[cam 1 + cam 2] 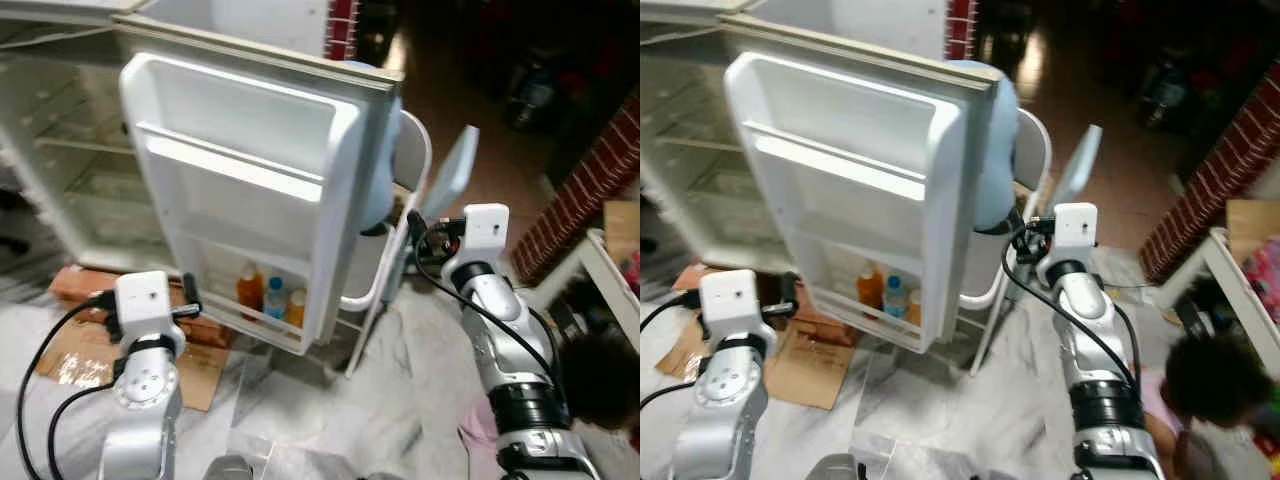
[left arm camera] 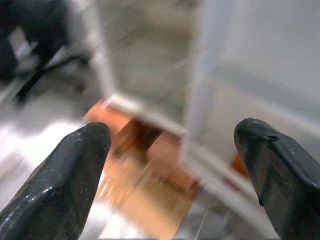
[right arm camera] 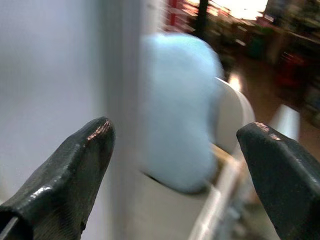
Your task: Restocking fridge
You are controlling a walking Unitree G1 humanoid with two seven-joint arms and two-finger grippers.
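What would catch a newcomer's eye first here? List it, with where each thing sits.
The white fridge door swung wide open in the middle, its upper racks bare and a few bottles standing in its lowest shelf. Behind its outer edge sits a pale blue cushion on a white chair. The left claw and the right claw are both open, one on each side of the door.
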